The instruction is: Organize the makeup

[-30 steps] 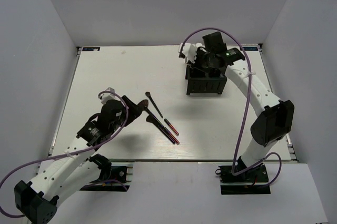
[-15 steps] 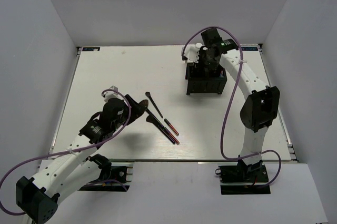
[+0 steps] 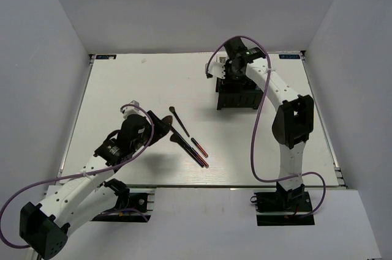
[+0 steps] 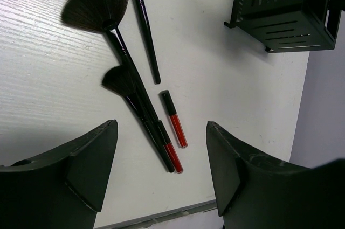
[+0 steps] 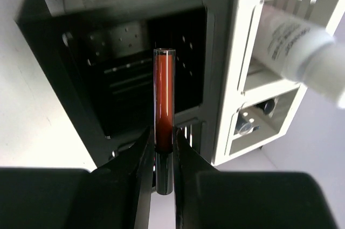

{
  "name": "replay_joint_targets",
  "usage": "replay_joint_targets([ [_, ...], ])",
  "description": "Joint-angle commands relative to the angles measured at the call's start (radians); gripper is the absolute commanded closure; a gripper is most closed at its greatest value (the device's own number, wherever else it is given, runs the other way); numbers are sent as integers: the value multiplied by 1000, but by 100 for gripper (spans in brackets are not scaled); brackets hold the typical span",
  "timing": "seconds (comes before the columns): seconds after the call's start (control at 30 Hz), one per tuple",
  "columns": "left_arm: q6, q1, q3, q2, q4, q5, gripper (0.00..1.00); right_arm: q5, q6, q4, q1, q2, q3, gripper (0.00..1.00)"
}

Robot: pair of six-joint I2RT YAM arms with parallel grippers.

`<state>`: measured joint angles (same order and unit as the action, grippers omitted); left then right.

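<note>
My right gripper (image 3: pixel 234 69) hangs over the black mesh organizer (image 3: pixel 239 98). In the right wrist view it (image 5: pixel 164 148) is shut on a tube of dark-red lip gloss with a black cap (image 5: pixel 164 94), held upright above an open compartment of the organizer (image 5: pixel 124 51). My left gripper (image 3: pixel 160 126) is open and empty, above the table beside the loose makeup. The left wrist view shows a fan brush (image 4: pixel 97 8), a thin brush (image 4: pixel 144 29), a round brush (image 4: pixel 129 94) and two more tubes of red lip gloss lying ahead of the open left gripper (image 4: pixel 161 175).
A white printed tube (image 5: pixel 294 51) juts in beside a white slotted frame (image 5: pixel 253 94) at the organizer's right. The table's near edge (image 4: pixel 161 215) shows at the bottom of the left wrist view. Grey walls surround the table.
My right arm has swung left and turned its wrist, carrying the red lip gloss over the organizer. My left arm has barely moved.
</note>
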<state>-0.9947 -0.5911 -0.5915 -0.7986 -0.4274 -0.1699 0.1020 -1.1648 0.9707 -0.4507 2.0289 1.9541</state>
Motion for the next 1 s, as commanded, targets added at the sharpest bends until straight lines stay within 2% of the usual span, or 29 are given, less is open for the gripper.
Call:
replay_joint_targets([
  [0.0,13,2,4,6,27,12,23,21,-121,31,-22,14,46,98],
  [0.03,11,2,4,6,26,12,23,22,-122,30,-31,16,48,95],
  [0.1,13,2,5,6,24,10,23,28,-122,23,-32,19,48,84],
  [0.17,11,2,5,7,24,9,23,31,-124,22,-37,21,51,67],
  [0.23,11,2,5,6,26,9,23,31,-118,22,-37,22,60,60],
  [0.37,13,2,5,-5,35,12,23,31,-116,14,-33,14,74,55],
  [0.5,19,2,-2,-24,39,20,23,22,-84,3,-29,-1,117,58],
  [0.57,22,2,-8,-30,35,20,23,-7,-50,9,-29,-12,158,69],
  [0.6,21,2,-8,-30,36,20,23,-72,-27,22,-32,-27,199,73],
  [0.63,21,2,-5,-28,35,20,23,-131,29,35,-29,-38,210,85],
  [0.67,18,2,-1,-28,39,20,23,-239,62,57,-29,-77,207,90],
  [0.73,16,2,2,-31,45,21,24,-387,159,77,-29,-130,126,98],
  [0.77,16,2,2,-36,45,23,25,-538,189,72,-37,-194,70,100],
  [0.8,18,2,1,-39,45,23,26,-609,220,60,-42,-229,-74,100],
  [0.83,16,2,-4,-45,42,23,27,-664,288,39,-48,-254,-149,100],
  [0.87,16,2,-10,-47,35,20,28,-730,347,-55,-63,-306,-229,99],
  [0.9,16,2,-13,-51,29,17,30,-754,406,-99,-84,-324,-300,95],
  [0.93,16,2,-16,-51,23,12,33,-771,489,-131,-98,-334,-414,87],
  [0.97,16,2,-17,-50,7,7,34,-781,531,-162,-120,-344,-458,81],
])
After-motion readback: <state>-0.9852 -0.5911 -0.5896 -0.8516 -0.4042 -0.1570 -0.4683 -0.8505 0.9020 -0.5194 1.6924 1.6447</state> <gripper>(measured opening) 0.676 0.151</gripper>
